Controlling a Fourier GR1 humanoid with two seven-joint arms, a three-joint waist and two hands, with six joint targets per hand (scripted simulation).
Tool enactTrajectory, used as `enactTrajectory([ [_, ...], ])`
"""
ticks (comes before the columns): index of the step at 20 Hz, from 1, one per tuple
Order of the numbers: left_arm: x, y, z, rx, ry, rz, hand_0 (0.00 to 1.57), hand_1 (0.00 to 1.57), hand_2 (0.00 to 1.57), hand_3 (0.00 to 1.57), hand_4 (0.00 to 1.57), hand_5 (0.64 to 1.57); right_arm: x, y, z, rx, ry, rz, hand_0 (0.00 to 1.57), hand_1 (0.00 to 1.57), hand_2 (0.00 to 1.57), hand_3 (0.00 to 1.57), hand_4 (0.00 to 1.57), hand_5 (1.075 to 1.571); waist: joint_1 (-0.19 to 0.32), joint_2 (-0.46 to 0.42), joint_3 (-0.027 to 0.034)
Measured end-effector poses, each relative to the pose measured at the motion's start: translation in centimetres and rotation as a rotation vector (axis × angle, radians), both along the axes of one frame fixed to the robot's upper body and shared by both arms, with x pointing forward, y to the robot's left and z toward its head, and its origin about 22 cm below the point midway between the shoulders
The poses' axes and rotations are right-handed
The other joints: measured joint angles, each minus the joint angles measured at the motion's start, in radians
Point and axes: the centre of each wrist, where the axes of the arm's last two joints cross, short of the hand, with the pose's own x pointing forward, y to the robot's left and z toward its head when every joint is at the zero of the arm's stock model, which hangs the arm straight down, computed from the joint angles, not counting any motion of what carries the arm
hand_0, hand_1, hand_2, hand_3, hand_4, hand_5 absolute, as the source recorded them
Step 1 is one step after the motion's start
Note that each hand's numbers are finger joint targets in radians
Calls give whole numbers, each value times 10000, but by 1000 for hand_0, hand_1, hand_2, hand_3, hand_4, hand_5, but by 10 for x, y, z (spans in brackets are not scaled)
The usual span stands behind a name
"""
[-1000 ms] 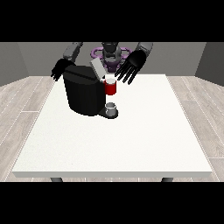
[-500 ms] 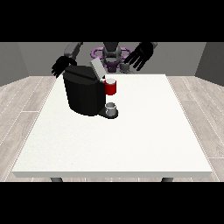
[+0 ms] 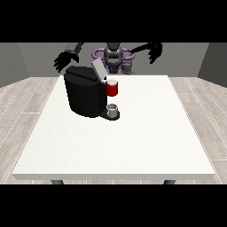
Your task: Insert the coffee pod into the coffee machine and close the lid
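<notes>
Black boxy coffee machine (image 3: 85, 95): grey lid (image 3: 98, 70) still raised. Hand at the view's right (image 3: 155, 52) has swung outward, fingers spread, empty; hand at the view's left (image 3: 64, 60) has drawn back, fingers spread, empty. Your pod: not plainly visible. Lid-closing remains.

- The coffee machine (image 3: 84, 95) is black, with a grey lid (image 3: 98, 70).
- A red thing at the machine (image 3: 112, 88).
- A grey thing (image 3: 113, 109) on its base.
- The surface (image 3: 133, 133) is white.
- Both hands, one at the view's left (image 3: 64, 60) and one at the view's right (image 3: 155, 53), are black.
- The floor (image 3: 22, 102) shows pale grey planks.
</notes>
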Motion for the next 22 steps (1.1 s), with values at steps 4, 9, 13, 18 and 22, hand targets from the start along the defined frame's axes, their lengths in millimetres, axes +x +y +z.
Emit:
enactTrajectory([
  [4, -18, 9, -30, -952, 637, 530, 0, 0, 0, 0, 0, 1571, 1, 1, 12, -383, -190, 612, 0, 0, 0, 0, 349, 1571, 65, -446, -1],
  [9, -41, 17, -59, -1739, 1397, 887, 0, 0, 0, 0, 0, 1571, 8, 0, 36, -528, -390, 1548, 0, 0, 0, 0, 0, 1571, 313, -997, -1],
  [13, -52, 16, -70, -2379, 1685, 933, 0, 0, 0, 0, 140, 1571, 21, 3, 60, -715, -900, 2183, 0, 0, 0, 0, 0, 1571, 629, -1162, 2],
  [18, -67, 8, -78, -2819, 1807, 847, 0, 0, 0, 0, 88, 1571, 31, 9, 75, -813, -1223, 2837, 0, 0, 0, 0, 0, 1571, 1066, -1069, 2],
  [22, -72, 5, -73, -3091, 1486, 696, 0, 0, 0, 0, 103, 1571, 44, 15, 90, -1137, -1568, 3371, 0, 0, 0, 0, 238, 1571, 1300, -692, 4],
])
